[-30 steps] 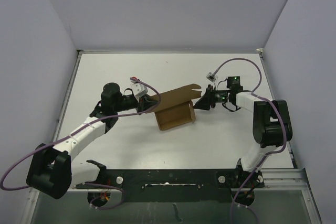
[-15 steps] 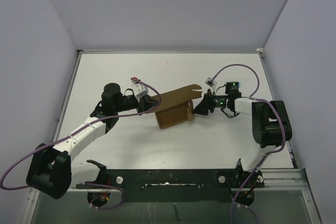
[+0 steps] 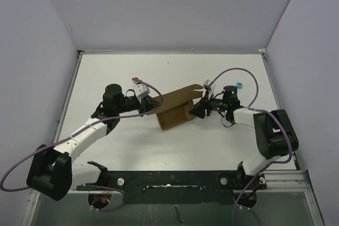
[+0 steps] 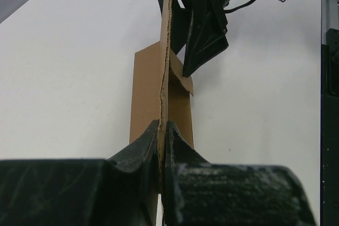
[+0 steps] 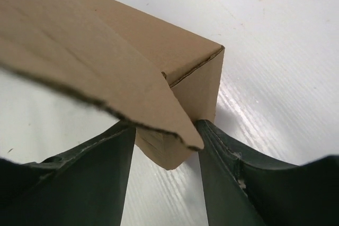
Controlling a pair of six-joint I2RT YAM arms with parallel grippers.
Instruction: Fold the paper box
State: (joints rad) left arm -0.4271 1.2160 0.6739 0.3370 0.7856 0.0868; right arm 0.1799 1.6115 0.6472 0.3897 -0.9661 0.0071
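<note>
A: Where's the paper box [image 3: 175, 112]?
B: Centre of the top view. The left gripper [image 4: 162, 128] pinches its raised flap; the right gripper [image 5: 165, 130] is spread astride its end corner.
A: Advice?
B: Hold the pinch firm and press that end inward slowly (thin card probably buckles).

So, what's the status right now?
Left fingers shut on paper box flap. Right fingers straddle its end corner, grip unclear. Blue cube well clear.

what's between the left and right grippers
The paper box, seen in the top view: left gripper shut on its upright flap, right gripper jaws either side of its end.
</note>
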